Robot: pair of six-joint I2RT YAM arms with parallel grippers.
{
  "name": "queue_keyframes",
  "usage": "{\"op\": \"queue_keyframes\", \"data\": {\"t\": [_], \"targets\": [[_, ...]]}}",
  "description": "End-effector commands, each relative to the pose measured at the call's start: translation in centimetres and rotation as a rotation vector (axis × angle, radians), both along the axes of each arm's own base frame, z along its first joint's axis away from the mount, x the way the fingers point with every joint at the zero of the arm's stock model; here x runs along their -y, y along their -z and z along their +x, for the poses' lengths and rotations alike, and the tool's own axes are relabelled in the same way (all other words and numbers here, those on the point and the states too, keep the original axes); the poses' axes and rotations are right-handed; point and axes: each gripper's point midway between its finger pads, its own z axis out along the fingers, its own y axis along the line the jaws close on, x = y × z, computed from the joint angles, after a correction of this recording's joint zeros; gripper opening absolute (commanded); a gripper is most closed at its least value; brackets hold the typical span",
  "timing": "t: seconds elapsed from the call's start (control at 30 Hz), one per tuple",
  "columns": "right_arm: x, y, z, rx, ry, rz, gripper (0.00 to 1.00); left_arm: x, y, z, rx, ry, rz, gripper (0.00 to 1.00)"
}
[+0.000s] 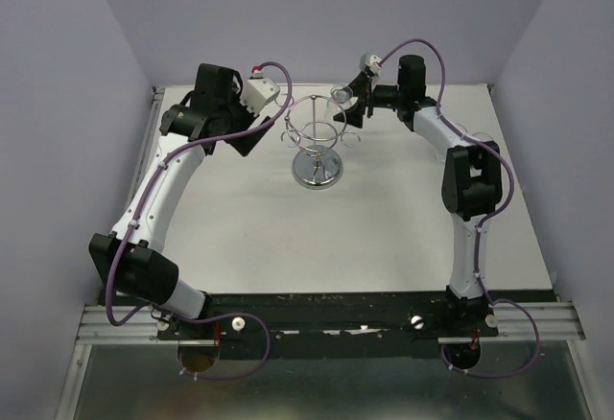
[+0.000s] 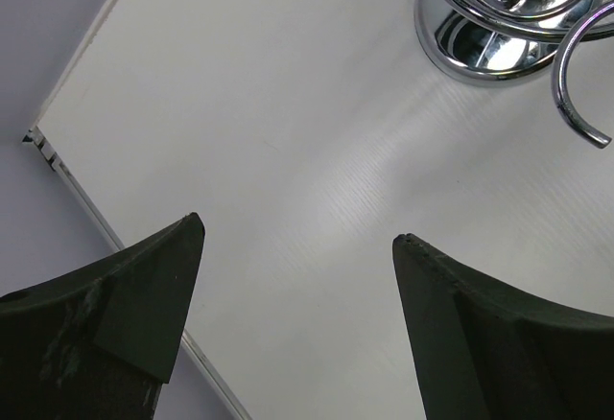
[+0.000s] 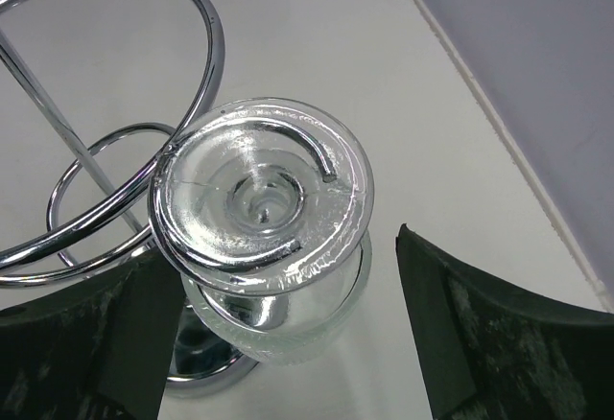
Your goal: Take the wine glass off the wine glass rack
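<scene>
The wine glass hangs upside down, its foot caught in a loop at about one o'clock on the wine glass rack, so I judge it has to slide outward to come free. My right gripper straddles the bowl with its fingers apart, not clamped, lined up for the grab. The left gripper sits near the rack's nine o'clock, fingers apart over bare table, probably there to keep clear.

Left tool, right tool, seemingly both agape
</scene>
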Motion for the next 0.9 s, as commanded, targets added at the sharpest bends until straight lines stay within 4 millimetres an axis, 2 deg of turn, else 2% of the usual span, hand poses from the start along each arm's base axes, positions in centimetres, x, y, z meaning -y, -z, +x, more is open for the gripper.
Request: {"op": "queue_keyframes", "data": {"t": [0.0,0.13,0.43,0.67,0.87], "targets": [[-0.8,-0.1,0.3,0.013,-0.033,0.008,0.90,-0.8,-0.7,0.4,0.018,-0.021,0.023,0.96],[-0.8,-0.1,0.6,0.029,-0.018,0.003,0.81,-0.9,-0.7,0.5,0.017,-0.024,0.018,0.96],[0.0,-1.9,0.6,0.120,0.062,0.004,0.61,-0.8,-0.3,0.7,0.011,-0.020,-0.007,0.96],[0.0,-2.9,0.4,0.133,0.071,0.008,0.27,-0.7,0.1,0.4,0.005,-0.018,-0.019,0.96],[0.0,-3.6,1.1,0.126,0.097,0.019,0.21,-0.7,0.1,0.1,0.006,-0.017,-0.022,0.96]]}}
